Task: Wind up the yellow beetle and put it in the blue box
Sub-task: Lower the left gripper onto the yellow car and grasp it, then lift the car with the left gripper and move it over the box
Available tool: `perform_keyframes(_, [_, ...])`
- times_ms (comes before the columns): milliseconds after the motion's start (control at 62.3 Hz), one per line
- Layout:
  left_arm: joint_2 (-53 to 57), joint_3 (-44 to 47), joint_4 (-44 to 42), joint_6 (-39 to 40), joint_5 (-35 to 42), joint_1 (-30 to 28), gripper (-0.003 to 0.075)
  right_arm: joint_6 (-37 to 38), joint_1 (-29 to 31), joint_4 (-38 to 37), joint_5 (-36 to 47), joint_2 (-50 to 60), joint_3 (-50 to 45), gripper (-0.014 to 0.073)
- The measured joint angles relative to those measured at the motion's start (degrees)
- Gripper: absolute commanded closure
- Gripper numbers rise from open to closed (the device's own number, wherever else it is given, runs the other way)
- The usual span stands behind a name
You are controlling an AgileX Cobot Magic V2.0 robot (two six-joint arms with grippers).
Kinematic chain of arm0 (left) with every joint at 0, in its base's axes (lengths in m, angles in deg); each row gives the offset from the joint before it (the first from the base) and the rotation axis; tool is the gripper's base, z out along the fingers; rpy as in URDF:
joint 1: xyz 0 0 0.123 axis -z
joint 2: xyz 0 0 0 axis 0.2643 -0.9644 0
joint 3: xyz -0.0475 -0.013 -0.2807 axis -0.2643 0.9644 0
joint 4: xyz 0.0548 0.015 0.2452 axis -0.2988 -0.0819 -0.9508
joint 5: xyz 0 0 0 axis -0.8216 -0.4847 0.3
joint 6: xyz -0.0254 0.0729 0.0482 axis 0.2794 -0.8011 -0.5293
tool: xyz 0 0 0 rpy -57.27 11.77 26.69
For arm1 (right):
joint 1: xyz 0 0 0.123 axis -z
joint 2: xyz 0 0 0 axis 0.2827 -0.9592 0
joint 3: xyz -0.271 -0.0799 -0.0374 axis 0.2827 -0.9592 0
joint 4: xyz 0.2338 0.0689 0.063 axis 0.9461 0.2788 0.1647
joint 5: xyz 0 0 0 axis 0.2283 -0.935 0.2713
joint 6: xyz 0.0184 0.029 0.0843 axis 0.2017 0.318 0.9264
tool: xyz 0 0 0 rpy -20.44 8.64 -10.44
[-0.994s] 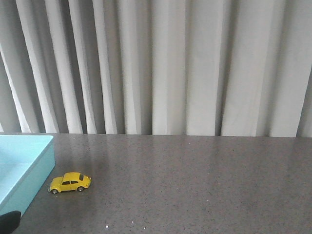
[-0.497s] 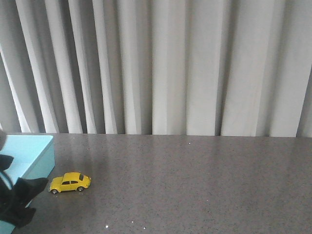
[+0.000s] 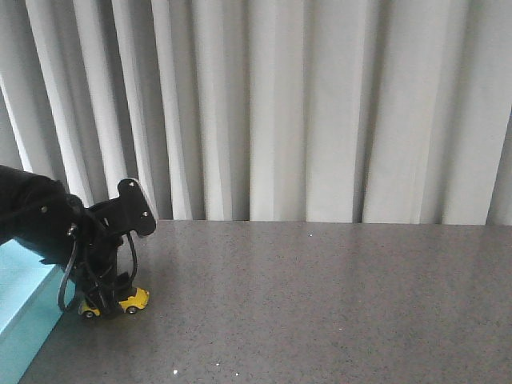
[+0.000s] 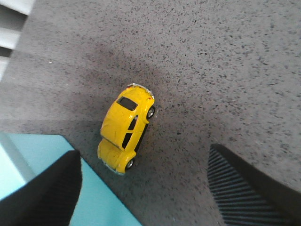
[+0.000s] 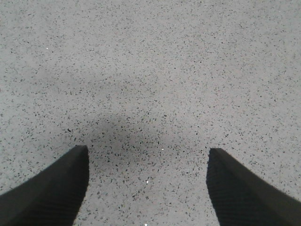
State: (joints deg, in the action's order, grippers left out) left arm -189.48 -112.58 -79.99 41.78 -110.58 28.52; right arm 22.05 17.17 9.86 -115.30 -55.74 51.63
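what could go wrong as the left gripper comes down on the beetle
1. The beetle sits right beside the box wall, and one finger of the open left gripper hangs over the box, so that finger may land on the rim instead of clearing the car.
2. The car lies off centre between the fingers, nearer the box side; closing from here could nudge it and roll it away on its wheels.

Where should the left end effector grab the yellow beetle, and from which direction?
Probably from above, across the beetle's two long door sides. It sits upright on its wheels on the table, and the body is narrow there. The open left end effector already hangs over it; the box is close by one end.
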Motion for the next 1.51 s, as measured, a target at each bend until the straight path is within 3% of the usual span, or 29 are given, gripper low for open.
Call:
perform_keyframes(225, [-11.77, -12.73, 6.17, -8.19, -8.12, -4.5, 0.0186, 0.0, 0.0, 0.0, 0.0, 0.0, 0.0, 0.0085])
perform_keyframes(561, [-23.11, -24.02, 7.86, -13.15, -14.27, -7.71, 0.0186, 0.0, 0.0, 0.0, 0.06, 0.0, 0.0, 0.0085])
perform_keyframes(1155, [-33.09, -34.02, 12.64, -16.33, -18.67, -10.28, 0.0193, 0.0, 0.0, -0.05, 0.07, 0.0, 0.0, 0.0085])
perform_keyframes(1283, [-33.55, -34.36, 13.1, -16.38, -18.6, -10.63, 0.0238, 0.0, 0.0, -0.05, 0.07, 0.0, 0.0, 0.0085])
perform_keyframes(1508, [-33.69, -34.63, 13.16, -16.84, -17.82, -10.7, 0.0409, 0.0, 0.0, -0.05, 0.07, 0.0, 0.0, 0.0085])
